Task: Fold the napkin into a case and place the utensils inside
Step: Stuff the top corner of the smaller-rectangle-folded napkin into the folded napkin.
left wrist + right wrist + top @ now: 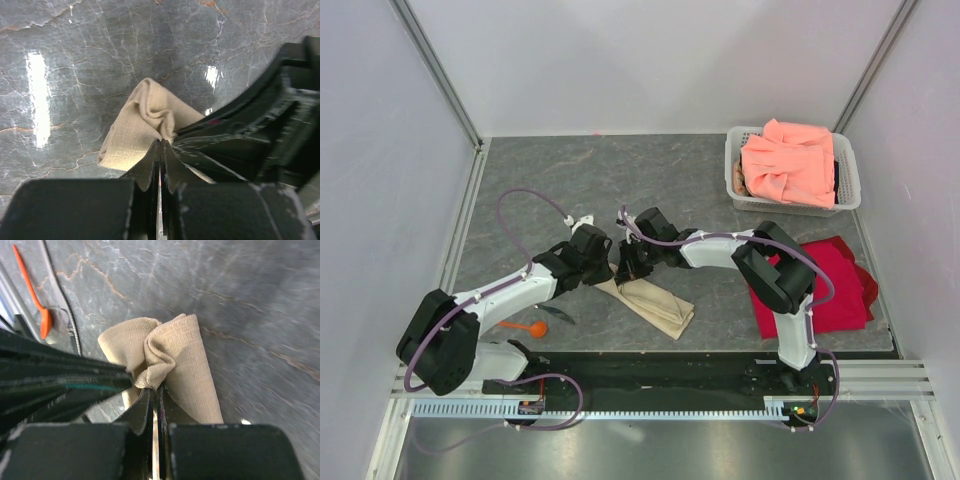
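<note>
The beige napkin (656, 304) lies as a long narrow folded strip near the table's front, running diagonally. Both grippers meet at its upper-left end. My left gripper (609, 270) is shut, its tips pinching the bunched cloth end (142, 125). My right gripper (626, 264) is shut on the same crumpled end (165, 357), tip to tip with the left one. The orange spoon (526, 327) lies on the table left of the napkin and also shows in the right wrist view (36, 292). A thin dark utensil (560, 317) lies beside the spoon.
A white basket (734, 178) holding a salmon-pink cloth (790, 163) stands at the back right. A bright red cloth (835, 290) lies at the right, partly under the right arm. The table's front rail runs just below the napkin.
</note>
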Controlling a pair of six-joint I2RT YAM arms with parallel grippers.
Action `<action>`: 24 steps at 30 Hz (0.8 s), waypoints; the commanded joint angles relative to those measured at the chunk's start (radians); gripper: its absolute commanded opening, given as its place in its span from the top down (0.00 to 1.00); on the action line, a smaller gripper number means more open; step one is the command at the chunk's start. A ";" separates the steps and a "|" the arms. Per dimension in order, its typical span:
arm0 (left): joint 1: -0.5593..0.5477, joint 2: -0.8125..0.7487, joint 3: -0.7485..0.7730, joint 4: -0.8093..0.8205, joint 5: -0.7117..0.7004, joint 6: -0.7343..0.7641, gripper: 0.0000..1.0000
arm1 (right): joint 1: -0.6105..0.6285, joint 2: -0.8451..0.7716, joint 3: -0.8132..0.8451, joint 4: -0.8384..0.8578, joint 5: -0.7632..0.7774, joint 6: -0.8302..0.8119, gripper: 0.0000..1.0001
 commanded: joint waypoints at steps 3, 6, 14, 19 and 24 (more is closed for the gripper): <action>0.008 -0.009 0.003 0.054 0.016 -0.041 0.98 | 0.022 0.057 0.003 0.095 -0.084 0.073 0.98; 0.008 -0.010 -0.001 0.044 0.005 -0.037 0.98 | 0.012 0.022 -0.012 0.084 -0.070 0.058 0.85; 0.020 -0.041 -0.032 0.036 0.000 -0.037 0.98 | -0.022 -0.037 -0.028 0.015 -0.075 0.012 0.74; 0.021 -0.048 -0.035 0.034 -0.001 -0.034 0.98 | -0.025 -0.071 -0.037 0.001 -0.079 -0.003 0.67; 0.023 -0.047 -0.033 0.031 -0.001 -0.032 0.98 | -0.040 -0.086 -0.029 -0.002 -0.084 -0.016 0.59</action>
